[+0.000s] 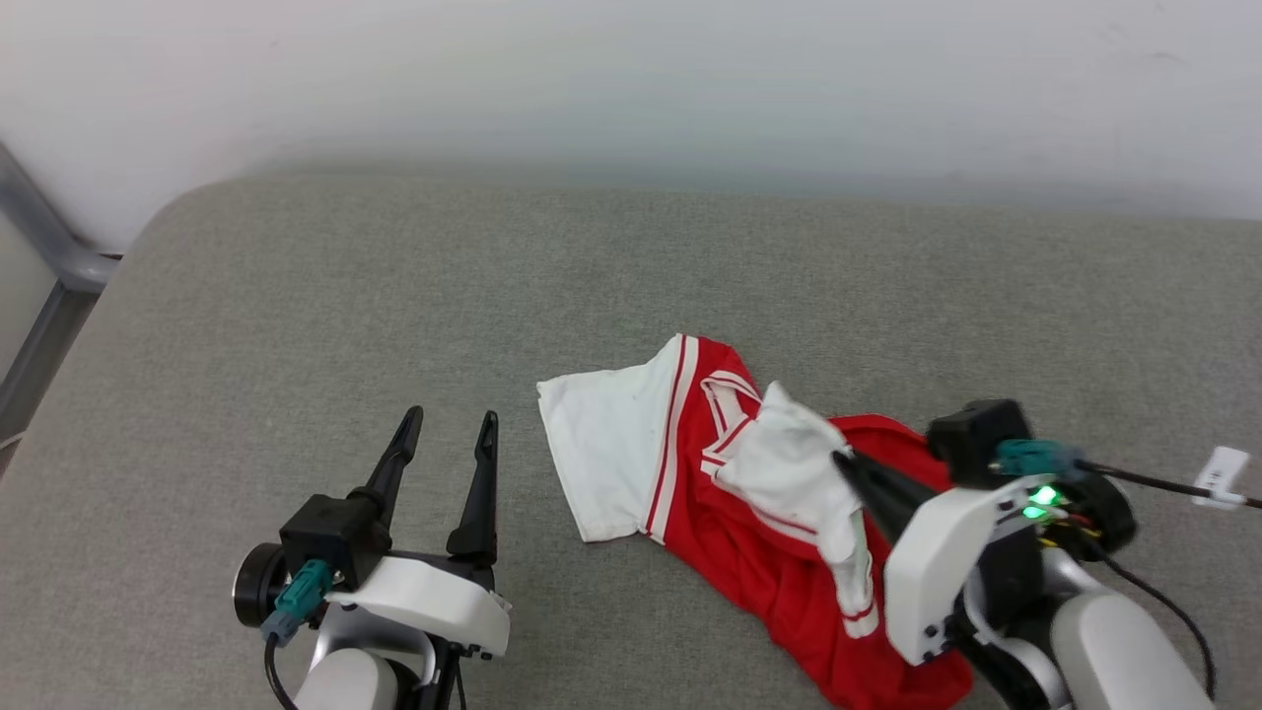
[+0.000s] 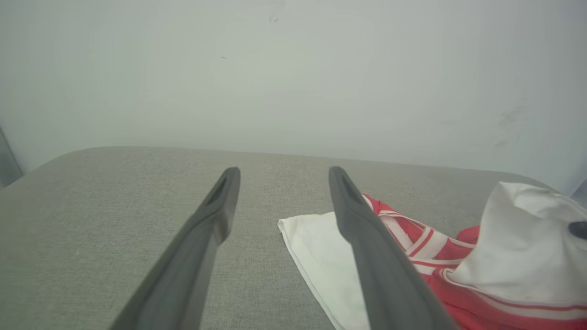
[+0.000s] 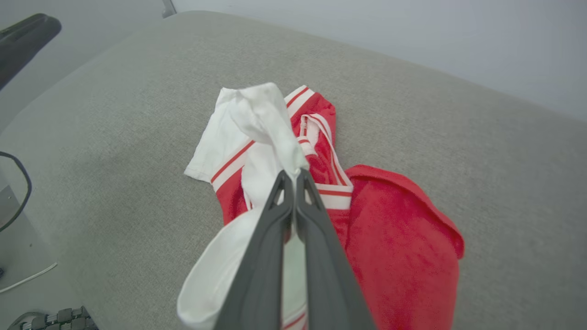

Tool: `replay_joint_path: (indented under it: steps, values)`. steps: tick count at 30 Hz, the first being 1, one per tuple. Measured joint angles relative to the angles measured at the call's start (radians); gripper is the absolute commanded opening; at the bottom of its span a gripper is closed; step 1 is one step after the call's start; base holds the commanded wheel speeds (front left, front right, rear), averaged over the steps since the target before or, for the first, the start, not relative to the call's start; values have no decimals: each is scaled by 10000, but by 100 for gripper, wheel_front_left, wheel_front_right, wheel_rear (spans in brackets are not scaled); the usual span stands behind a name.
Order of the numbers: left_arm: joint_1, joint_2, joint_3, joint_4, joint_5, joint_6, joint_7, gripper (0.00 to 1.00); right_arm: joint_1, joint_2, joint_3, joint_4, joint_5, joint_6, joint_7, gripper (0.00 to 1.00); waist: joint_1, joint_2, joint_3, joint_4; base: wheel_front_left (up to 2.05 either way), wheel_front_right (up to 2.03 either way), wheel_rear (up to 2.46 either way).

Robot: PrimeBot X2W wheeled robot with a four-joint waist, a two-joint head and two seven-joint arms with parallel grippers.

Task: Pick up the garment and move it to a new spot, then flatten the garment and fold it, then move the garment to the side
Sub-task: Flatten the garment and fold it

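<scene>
Garment [image 3: 403, 238] sleeve between right jaws

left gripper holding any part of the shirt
No, the left gripper stands open over the grey cushion, clear of the garment.

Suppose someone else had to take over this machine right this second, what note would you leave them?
The left hand is open and holds nothing, above the grey cushion to the left of the garment.
The right hand is shut on the garment, pinching a bunched white sleeve.
The garment lies crumpled on the cushion, its other white sleeve flat, toward the left hand.
Done: grip taken; the pinched sleeve is tented up, the rest lies on the cushion.
Left: lift and carry it to a new spot, flatten, fold, move it aside.
</scene>
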Motion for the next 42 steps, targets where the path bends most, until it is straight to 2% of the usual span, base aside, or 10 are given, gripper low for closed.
replay_joint_path:
  steps: [11, 17, 18, 19, 21, 22, 23, 28, 34, 42]
  values:
    - [156, -44, -123, 92, 33, -65, 0, 100, 1414, 817, -5137, 472, -617, 0, -316, 0, -1, 0, -289, -809, 0, 0, 0]
    - [151, 2, -176, 115, 29, -69, 0, 100, 1653, 1011, -6566, 1689, -708, 0, -692, 0, -1, 0, -130, -947, 0, 0, 0]
    - [146, 19, -213, 136, 27, -69, 0, 100, 1665, 1068, -6782, 2456, -644, 0, -997, 0, -1, 0, -60, -963, 0, 0, 0]
    - [139, 21, -221, 144, 25, -69, 0, 100, 1661, 1076, -6840, 2698, -658, 0, -1126, 5, -1, 0, -33, -958, 0, 0, 0]
    - [106, 59, -268, 171, 13, -79, 77, 100, 1616, 1085, -6882, 3126, -656, 0, -1352, 40, -1, 0, 17, -948, 0, 0, 0]
    - [92, 88, -284, 186, 15, -90, 119, 100, 1568, 1095, -6861, 3279, -629, 0, -1480, 84, -1, 0, 40, -940, 0, 0, 0]
    - [71, 107, -311, 198, 19, -134, 134, 100, 1493, 1106, -6857, 3432, -529, 0, -1580, 100, -1, 0, 59, -928, 0, 0, 0]
    - [-64, 203, -349, 226, 46, -159, 153, 100, 1200, 1133, -7028, 3756, -834, 0, -2449, 100, -1, 0, 53, -890, 0, 0, 0]
    - [-58, 219, -424, 314, 0, -155, 184, 100, 1178, 1137, -7219, 3377, -1266, 0, -3864, 100, -1, 0, -161, -817, 0, 0, 0]
    - [-45, 360, -397, 401, -35, -65, 270, 100, 2016, 1162, -6048, 1942, -1615, 0, -5037, 100, -1, 0, -436, -666, 0, 0, 0]
